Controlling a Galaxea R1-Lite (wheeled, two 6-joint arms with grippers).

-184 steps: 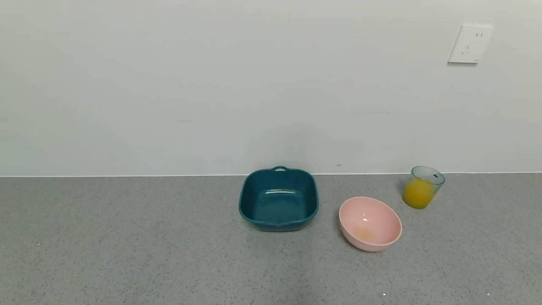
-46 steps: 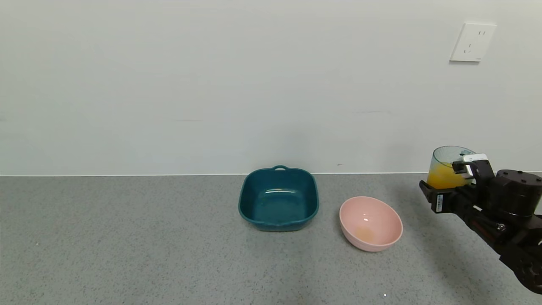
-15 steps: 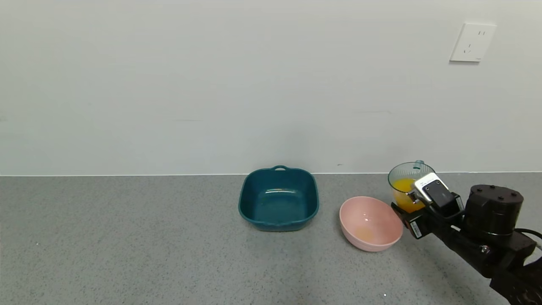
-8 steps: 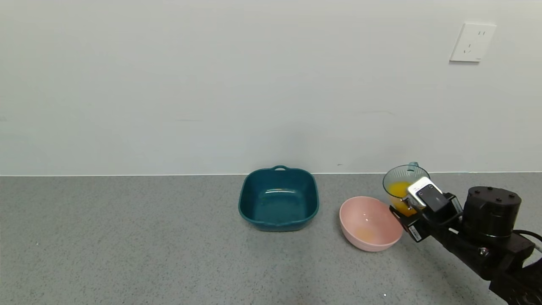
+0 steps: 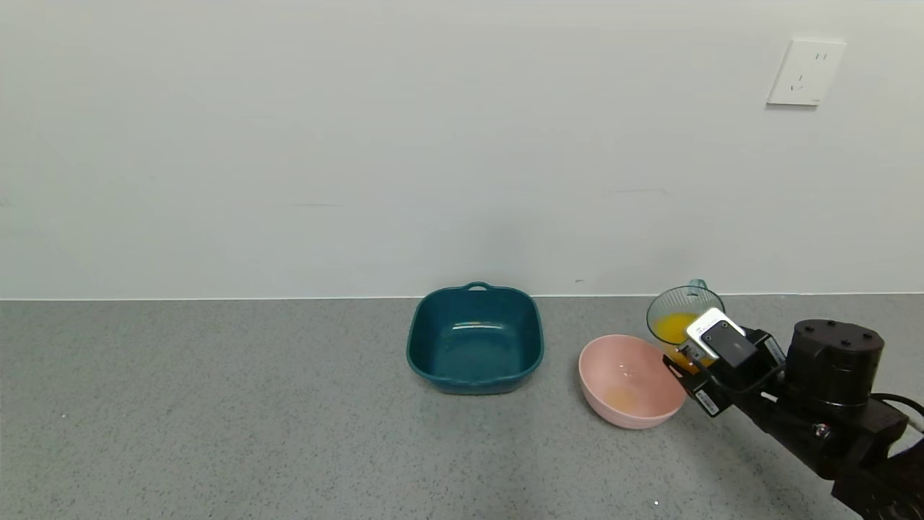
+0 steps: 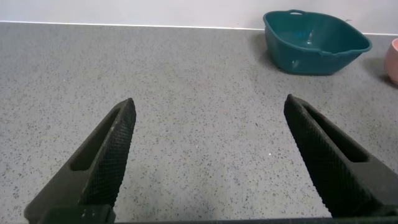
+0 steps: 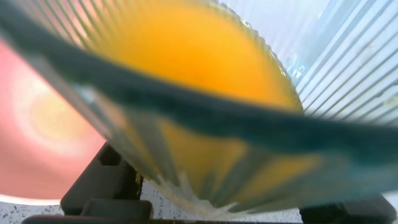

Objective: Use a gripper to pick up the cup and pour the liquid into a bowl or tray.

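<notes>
My right gripper (image 5: 699, 345) is shut on the cup (image 5: 678, 323), a ribbed pale blue-green cup with orange liquid (image 5: 673, 326) inside. The cup is tilted toward the pink bowl (image 5: 629, 381) and hangs just above the bowl's right rim. In the right wrist view the cup (image 7: 205, 137) fills the frame, its liquid (image 7: 193, 56) near the lip, with the bowl (image 7: 37, 137) behind it. A faint orange patch lies in the bowl's bottom. My left gripper (image 6: 208, 149) is open and empty over bare counter, out of the head view.
A dark teal square tray (image 5: 474, 338) stands left of the bowl, also in the left wrist view (image 6: 314, 42). The grey speckled counter (image 5: 216, 404) runs to a white wall with a socket (image 5: 806, 72) at the upper right.
My right gripper has lifted the cup off the counter and carried it leftward to the bowl's right rim, and has tipped it further toward the bowl over the last second.
</notes>
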